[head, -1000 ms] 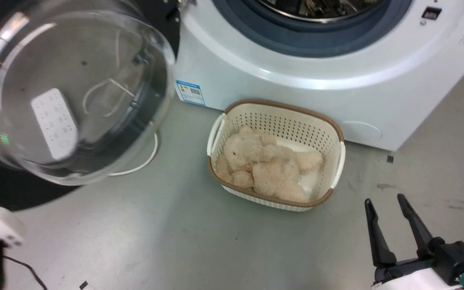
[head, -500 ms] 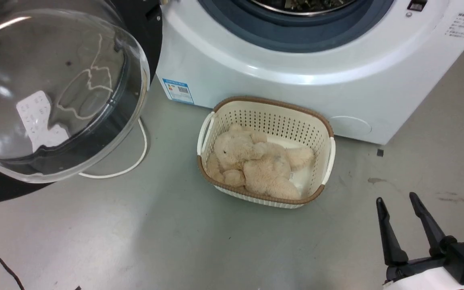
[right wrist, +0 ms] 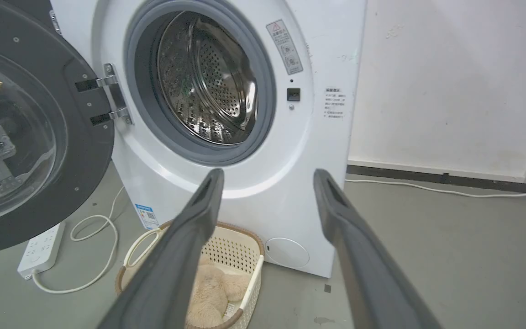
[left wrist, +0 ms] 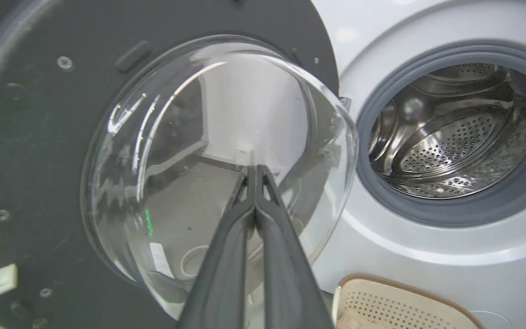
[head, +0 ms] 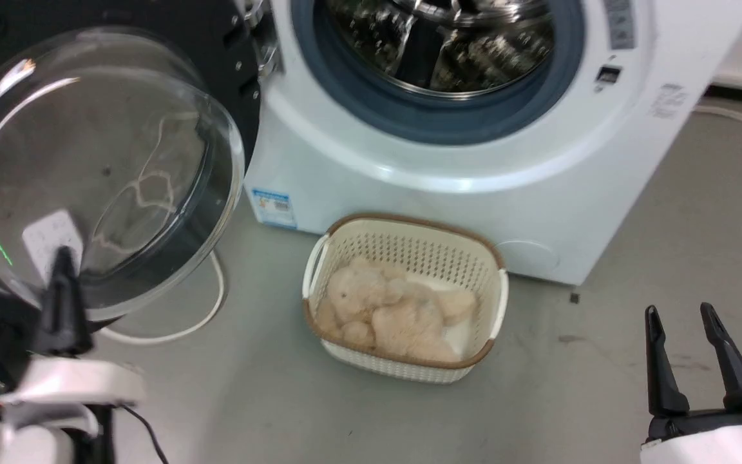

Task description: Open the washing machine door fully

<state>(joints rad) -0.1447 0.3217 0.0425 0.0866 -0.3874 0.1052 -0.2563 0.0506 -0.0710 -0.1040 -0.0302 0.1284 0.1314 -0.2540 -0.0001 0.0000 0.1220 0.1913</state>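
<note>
The washing machine door (head: 152, 26), a black disc with a bulging clear glass bowl (head: 87, 174), stands swung wide to the left of the washing machine (head: 474, 193) on its metal hinge (right wrist: 114, 98). The steel drum (head: 442, 38) lies exposed inside the grey-blue seal. My left gripper (head: 62, 254) is shut with nothing in it, its tips in front of the bowl's lower part (left wrist: 176, 137); whether they touch the glass I cannot tell. In the left wrist view the left gripper (left wrist: 254, 169) points at the bowl. My right gripper (head: 679, 312) hangs open over the floor at lower right, well away from the machine (right wrist: 263, 192), as the right wrist view of the gripper (right wrist: 267, 176) confirms.
A cream perforated basket (head: 409, 222) holding a beige plush bear (head: 390, 309) sits on the floor against the machine's front. A white power strip (right wrist: 41, 249) and its cable (head: 171, 335) lie under the door. A white wall (right wrist: 450, 68) stands to the machine's right.
The head camera has moved, so more of the drum shows. My shut left gripper has come into the head view at lower left, before the glass bowl. The right gripper stays open.
</note>
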